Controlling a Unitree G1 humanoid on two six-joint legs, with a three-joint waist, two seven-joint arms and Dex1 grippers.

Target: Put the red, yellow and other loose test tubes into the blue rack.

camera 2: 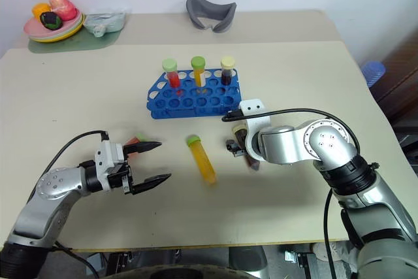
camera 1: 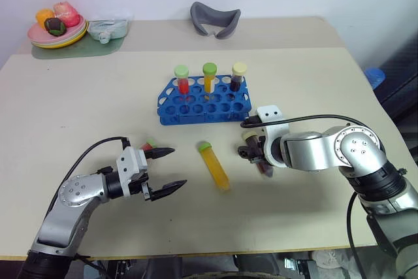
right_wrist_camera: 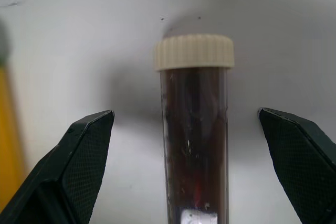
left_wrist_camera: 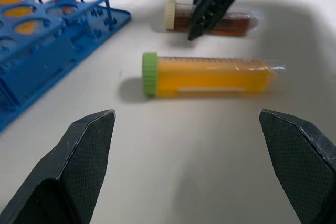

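Note:
The blue rack (camera 1: 196,110) stands mid-table and holds three upright capped tubes: red, yellow and dark. In front of it a yellow tube (camera 1: 215,168) with a green cap lies loose. To its right lies a dark brown tube (right_wrist_camera: 195,129) with a cream cap, and my right gripper (right_wrist_camera: 185,113) hangs open over it, one finger on each side. A red tube (camera 1: 147,144) lies on the left, partly hidden behind my left gripper (camera 1: 177,168). That gripper is open and empty, low over the table, pointing at the yellow tube.
A plate of toy food (camera 1: 39,36) and a pale dish (camera 1: 108,29) sit on a green mat at the back left. A grey curved object (camera 1: 215,19) lies at the back centre. The table's front edge runs close below both arms.

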